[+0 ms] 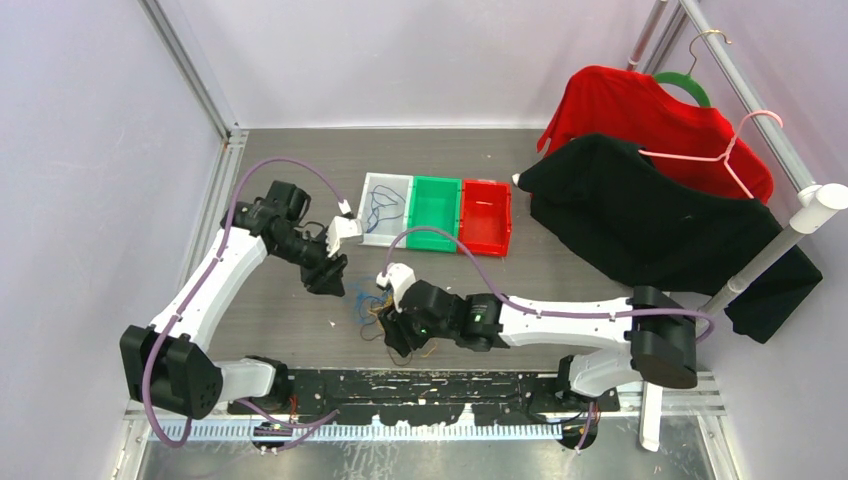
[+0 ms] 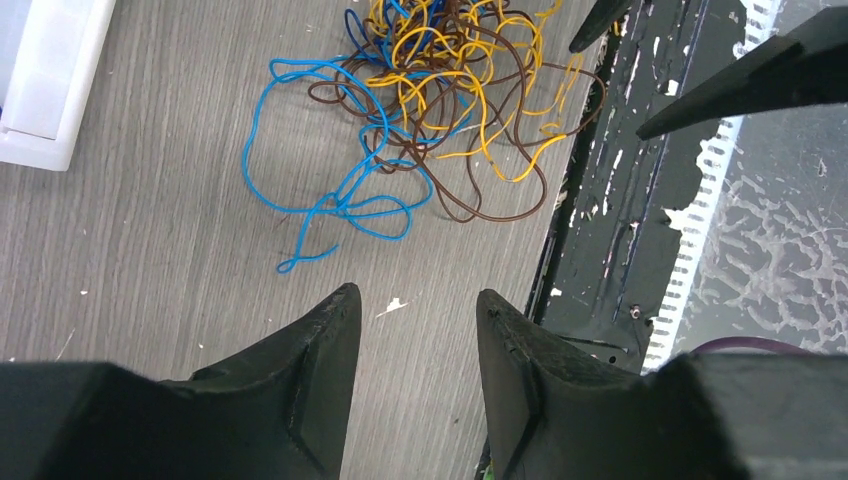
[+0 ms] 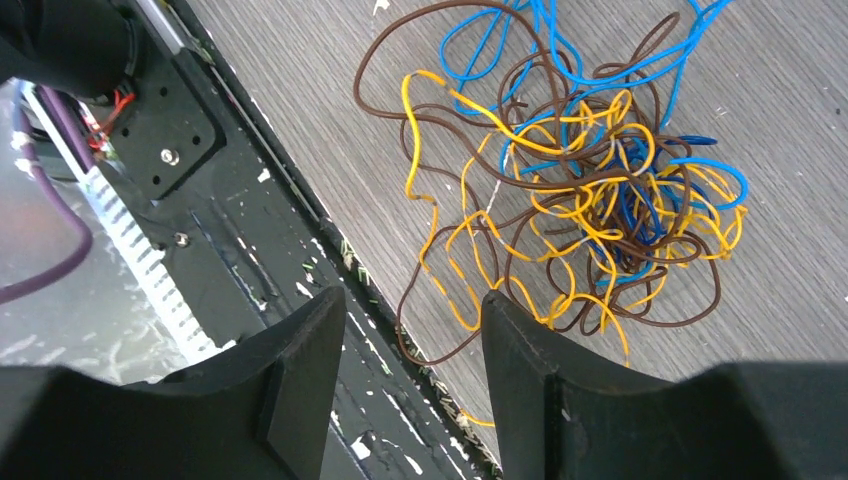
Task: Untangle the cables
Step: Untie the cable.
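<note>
The cables [image 1: 368, 303] lie as one tangle of thin blue, yellow-orange and brown wires on the grey table between my two grippers. In the left wrist view the tangle [image 2: 450, 70] sits ahead of my left gripper [image 2: 415, 295], which hangs open above bare table with nothing between its fingers; a blue loop [image 2: 345, 205] trails nearest to it. My right gripper [image 3: 415, 297] is also open and empty, over the table's near edge, with the tangle [image 3: 600, 200] just ahead and to the right. From above, the left gripper [image 1: 328, 275] is left of the pile and the right gripper [image 1: 398, 335] is just in front of it.
A white bin [image 1: 385, 241] holding a blue cable, a green bin [image 1: 437, 180] and a red bin [image 1: 487, 184] stand in a row at the back. Black [image 1: 640, 220] and red [image 1: 650, 115] shirts hang at the right. A black base plate [image 1: 440, 385] runs along the near edge.
</note>
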Controlling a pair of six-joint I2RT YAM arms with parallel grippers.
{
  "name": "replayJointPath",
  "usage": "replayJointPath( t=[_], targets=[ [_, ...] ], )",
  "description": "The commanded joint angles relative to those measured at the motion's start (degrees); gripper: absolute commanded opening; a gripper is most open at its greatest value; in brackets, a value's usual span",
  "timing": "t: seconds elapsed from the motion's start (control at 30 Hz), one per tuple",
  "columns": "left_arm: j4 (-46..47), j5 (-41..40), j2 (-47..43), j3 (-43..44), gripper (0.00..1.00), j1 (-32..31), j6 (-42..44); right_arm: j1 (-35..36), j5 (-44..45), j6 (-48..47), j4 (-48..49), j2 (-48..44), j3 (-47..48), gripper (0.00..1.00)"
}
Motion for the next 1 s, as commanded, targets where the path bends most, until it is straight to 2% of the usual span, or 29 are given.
replayJointPath(
  t=[0.0,0.3,0.6,0.63,0.73,0.77,0.87,0.97],
  targets=[
    [-0.20,0.15,-1.13,1.12,0.47,-0.05,0.85,2.66,6.06,-5.23,4.93,1.44,3.99,0.57],
    [0.84,-0.34,-1.52,1.71,0.46,-0.02,-1.65,3.25,7.92,-8.47,8.33,8.12,6.56,0.49],
    [1.52,-0.30,-2.70,1.99,0.46,-0.03,-1.97,3.12,10.13,-8.91,5.42,13.62,9.74,0.40],
    [1.52,-0.18,-2.70,2.17,0.46,-0.02,-2.24,3.12,10.23,-8.88,5.50,13.85,9.77,0.35],
    [1.59,0.00,-2.66,2.55,0.46,-0.02,-2.77,3.12,10.42,-8.61,6.26,13.14,9.31,0.05],
    [1.57,0.10,-2.78,2.57,0.46,-0.06,-2.74,3.12,10.39,-8.54,6.40,11.79,9.10,0.02],
    [1.46,0.14,-3.27,2.42,0.46,-0.02,-2.50,2.49,8.45,-7.83,6.53,5.70,8.54,0.01],
    [1.24,1.52,-4.45,1.69,0.48,-0.06,-0.97,-1.32,1.95,-4.95,7.95,-2.97,7.15,0.01]
  ],
)
